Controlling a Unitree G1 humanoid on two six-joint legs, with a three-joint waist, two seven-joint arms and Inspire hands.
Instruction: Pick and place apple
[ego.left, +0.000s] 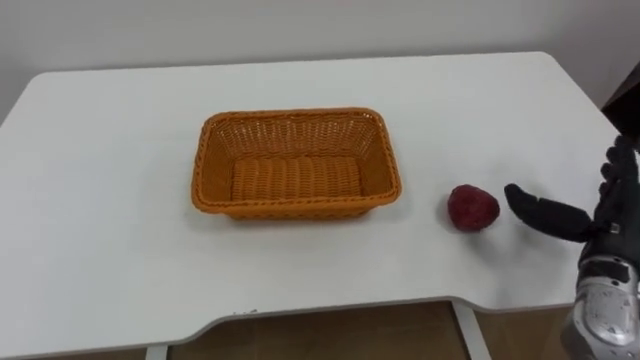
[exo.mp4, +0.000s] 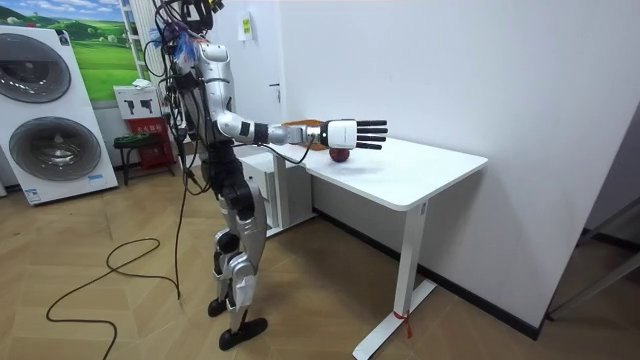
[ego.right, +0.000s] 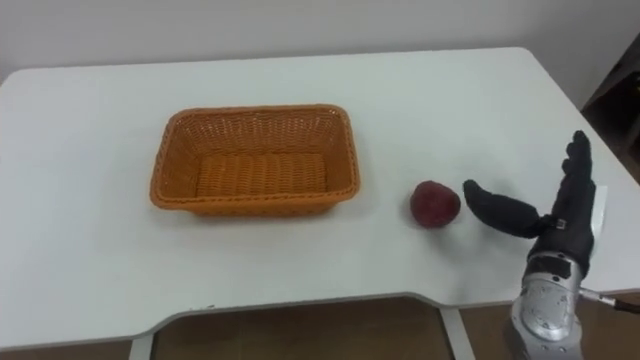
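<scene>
Left eye view: the apple (ego.left: 472, 208) rests on the table (ego.left: 100, 200), right of the basket (ego.left: 297, 116) and apart from it. The right hand (ego.left: 608, 222) hovers just right of the apple, fingers straight and released, thumb pointing left toward it without contact.

Room view: the arm is extended over the tabletop, with the apple close by the hand.

Right eye view: the apple is roundish, with no marked long axis. No label or writing shows on it.
</scene>
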